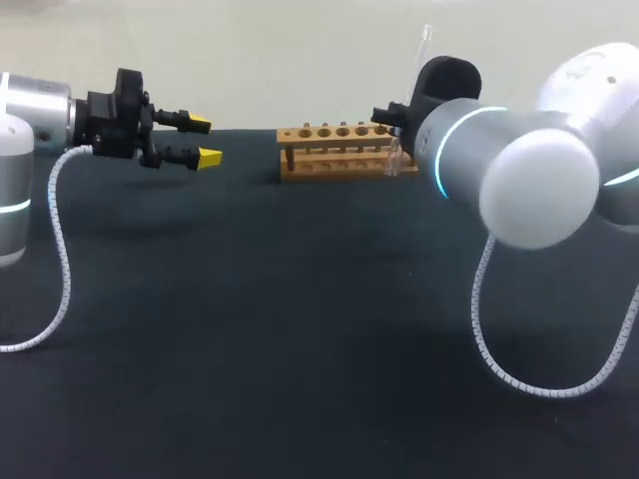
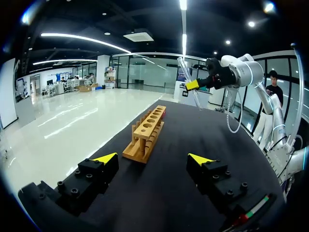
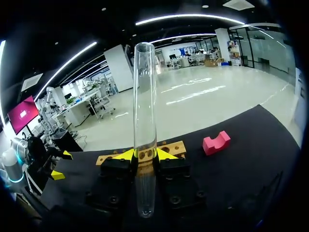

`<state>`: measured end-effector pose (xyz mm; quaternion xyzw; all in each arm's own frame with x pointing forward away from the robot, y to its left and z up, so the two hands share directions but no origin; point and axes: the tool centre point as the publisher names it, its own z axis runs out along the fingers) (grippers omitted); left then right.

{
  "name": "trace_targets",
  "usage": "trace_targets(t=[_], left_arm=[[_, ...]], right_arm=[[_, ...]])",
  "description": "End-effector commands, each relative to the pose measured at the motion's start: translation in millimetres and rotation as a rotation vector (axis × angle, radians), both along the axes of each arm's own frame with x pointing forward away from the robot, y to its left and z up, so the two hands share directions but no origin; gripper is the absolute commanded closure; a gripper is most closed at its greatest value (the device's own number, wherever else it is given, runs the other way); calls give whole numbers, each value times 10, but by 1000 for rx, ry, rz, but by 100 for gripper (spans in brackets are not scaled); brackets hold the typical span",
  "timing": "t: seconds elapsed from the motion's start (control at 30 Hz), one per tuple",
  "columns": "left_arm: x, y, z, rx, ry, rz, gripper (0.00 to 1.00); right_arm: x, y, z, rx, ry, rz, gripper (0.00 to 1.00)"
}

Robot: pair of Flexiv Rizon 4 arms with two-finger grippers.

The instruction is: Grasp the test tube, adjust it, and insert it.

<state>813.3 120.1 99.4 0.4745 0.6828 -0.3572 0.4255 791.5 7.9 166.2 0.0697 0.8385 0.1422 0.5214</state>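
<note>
Right gripper (image 3: 145, 155) was found clamped on the test tube (image 3: 145, 96), gripping its lower part from both sides. The tube stood near upright, held in the air near the wooden rack (image 1: 334, 150), at the end nearer the right arm. Grasp judged complete and adjustment largely so; insertion remained outstanding, as no hole held the tube. Left gripper (image 1: 205, 140) hung with fingers apart, well clear of the rack. Pink block (image 3: 216, 142) lay on the table (image 1: 300, 329) near the rack

Left end effector (image 2: 153, 158) spread; wooden rack (image 2: 148, 130) ahead.
</note>
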Motion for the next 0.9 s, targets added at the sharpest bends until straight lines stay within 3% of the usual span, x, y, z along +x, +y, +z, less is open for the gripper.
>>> trace_targets(t=[0.03, 0.27, 0.33, 0.9], left_arm=[[-6, 6, -9, -3, -4, 0, 0], [-6, 6, -9, -3, -4, 0, 0], [-6, 6, -9, -3, -4, 0, 0], [-6, 6, -9, -3, -4, 0, 0]], right_arm=[[39, 46, 5, -3, -54, -8, 100], [132, 88, 89, -24, -106, -10, 100], [214, 128, 162, -37, -157, -13, 100], [555, 227, 197, -122, -364, -70, 100]])
